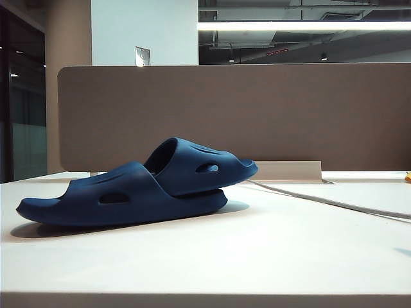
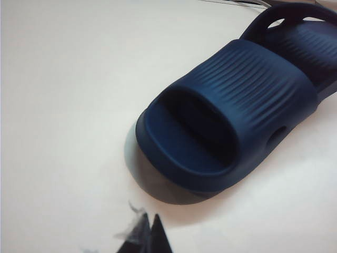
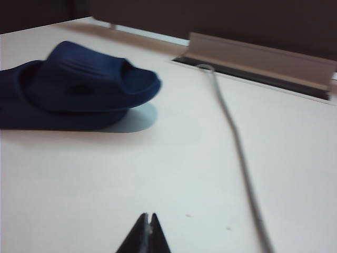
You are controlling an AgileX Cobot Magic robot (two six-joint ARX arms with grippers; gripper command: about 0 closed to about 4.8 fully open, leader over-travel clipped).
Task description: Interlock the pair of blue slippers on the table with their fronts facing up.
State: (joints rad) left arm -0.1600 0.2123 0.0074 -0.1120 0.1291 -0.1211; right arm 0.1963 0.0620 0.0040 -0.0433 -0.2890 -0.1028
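Observation:
The pair of blue slippers (image 1: 138,186) lies on the white table (image 1: 257,256), left of the middle. One slipper's heel is tucked under the other's ridged strap, and its far end (image 1: 212,165) sticks up to the right. No arm shows in the exterior view. In the left wrist view my left gripper (image 2: 150,221) is shut and empty, just short of the open toe of the nearer slipper (image 2: 231,121). My right gripper (image 3: 149,217) is shut and empty over bare table, well back from the slippers (image 3: 79,87).
A grey cable (image 1: 334,204) runs across the table's right part from a slot with a raised lid (image 1: 289,171) at the back. A brown partition panel (image 1: 257,109) stands behind the table. A small yellow thing (image 1: 408,177) sits at the far right edge.

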